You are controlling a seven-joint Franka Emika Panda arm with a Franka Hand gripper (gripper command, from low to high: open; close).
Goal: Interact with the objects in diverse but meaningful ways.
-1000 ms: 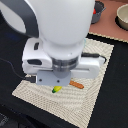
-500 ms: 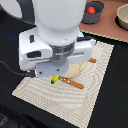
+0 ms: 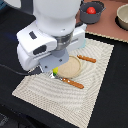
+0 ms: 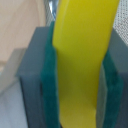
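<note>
In the wrist view a yellow banana (image 4: pixel 85 60) stands between the green pads (image 4: pixel 49 85) of my gripper (image 4: pixel 82 75), which is shut on it. In the exterior view only a small yellow tip of the banana (image 3: pixel 55 71) shows under the white arm, where the gripper (image 3: pixel 55 73) hangs over the striped placemat (image 3: pixel 45 92), beside a round tan plate (image 3: pixel 74 65). A red tomato (image 3: pixel 91 10) lies in the dark grey pot (image 3: pixel 99 15) at the back. The carton and the white piece are out of view.
Two orange-handled utensils lie on the mat: one (image 3: pixel 72 82) in front of the plate, one (image 3: pixel 86 59) behind it. A pale bowl (image 3: pixel 122 17) stands at the back on the exterior view's right. The arm's body hides much of the mat's left side.
The arm has drifted up and back in the exterior view, and the yellow banana in the gripper has risen with it off the mat.
</note>
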